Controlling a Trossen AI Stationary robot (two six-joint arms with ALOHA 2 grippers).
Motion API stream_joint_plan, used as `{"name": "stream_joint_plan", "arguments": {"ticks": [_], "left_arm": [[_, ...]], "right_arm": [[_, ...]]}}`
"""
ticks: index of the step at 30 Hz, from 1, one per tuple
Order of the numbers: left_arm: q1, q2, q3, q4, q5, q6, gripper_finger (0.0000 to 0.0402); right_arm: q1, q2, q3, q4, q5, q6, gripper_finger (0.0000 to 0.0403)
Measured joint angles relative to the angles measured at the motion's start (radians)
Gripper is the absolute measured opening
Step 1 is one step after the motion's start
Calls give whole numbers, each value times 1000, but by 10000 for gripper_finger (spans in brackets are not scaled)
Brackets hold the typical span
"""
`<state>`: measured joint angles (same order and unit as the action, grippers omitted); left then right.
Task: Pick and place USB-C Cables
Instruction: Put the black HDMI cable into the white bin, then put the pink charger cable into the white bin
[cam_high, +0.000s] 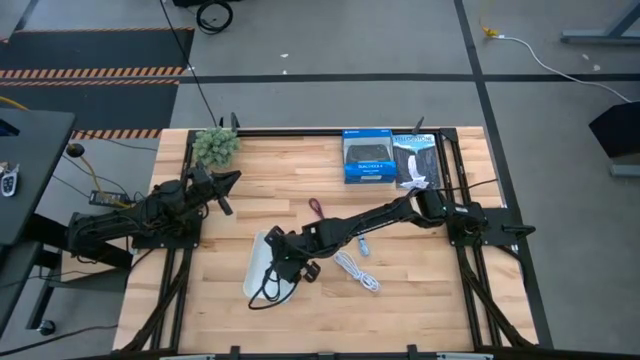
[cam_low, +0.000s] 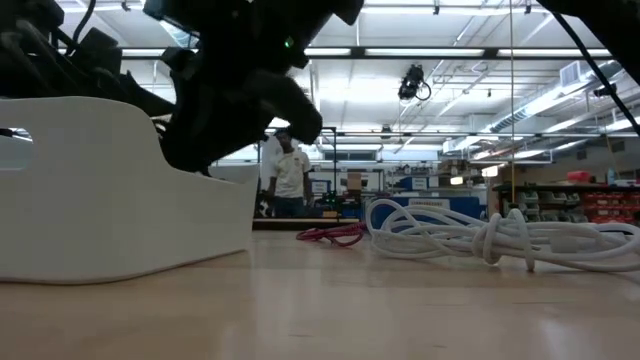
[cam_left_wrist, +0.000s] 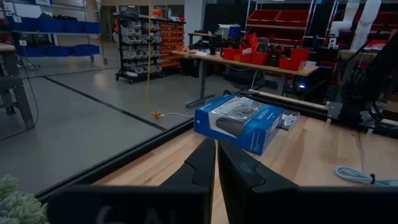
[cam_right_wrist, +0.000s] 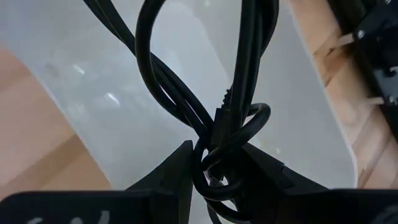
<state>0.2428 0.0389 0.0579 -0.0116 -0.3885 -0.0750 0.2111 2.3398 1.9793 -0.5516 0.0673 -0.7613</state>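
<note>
Black cable (cam_right_wrist: 217, 118) is what the right pincer (cam_right_wrist: 214, 171) has clamped between its fingers, the loops bunched up right over the white tray (cam_right_wrist: 298, 81). From the high view the right arm reaches across the wooden surface (cam_high: 420, 300) to the tray (cam_high: 258, 262), with the black cable (cam_high: 272, 290) dangling partly over the tray's near edge and the right pincer (cam_high: 288, 258) sitting right above it.

White cable (cam_high: 358, 272) lies loose on the surface just beside the tray, and it's the big tangle in the low view (cam_low: 500, 235). Dark red cable (cam_high: 316, 208) sits further back, apart from the rest; low view catches it (cam_low: 330, 234) behind the white one. Small light-blue cable (cam_high: 364, 245) rests near the right arm's forearm.

Left pincer (cam_left_wrist: 216, 163) is pressed closed with nothing in it, parked off at the left side of the surface near a little green plant (cam_high: 216, 146). Its wrist view looks toward a blue box (cam_left_wrist: 239, 121) at the back edge. A person (cam_low: 290, 170) stands way off in the room behind.
</note>
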Motion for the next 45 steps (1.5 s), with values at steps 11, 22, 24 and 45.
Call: {"name": "stream_joint_plan", "arguments": {"ticks": [11,22,24,45], "left_arm": [[0,0,0,0,0,0,25],[0,0,0,0,0,0,25],[0,0,0,0,0,0,25],[0,0,0,0,0,0,25]], "right_arm": [[-1,-1,-87,60,9,0,129],[-1,-1,-88,79,16,9,223],[0,-1,-77,74,27,7,235],[8,-4,25,141,-114,184,230]]}}
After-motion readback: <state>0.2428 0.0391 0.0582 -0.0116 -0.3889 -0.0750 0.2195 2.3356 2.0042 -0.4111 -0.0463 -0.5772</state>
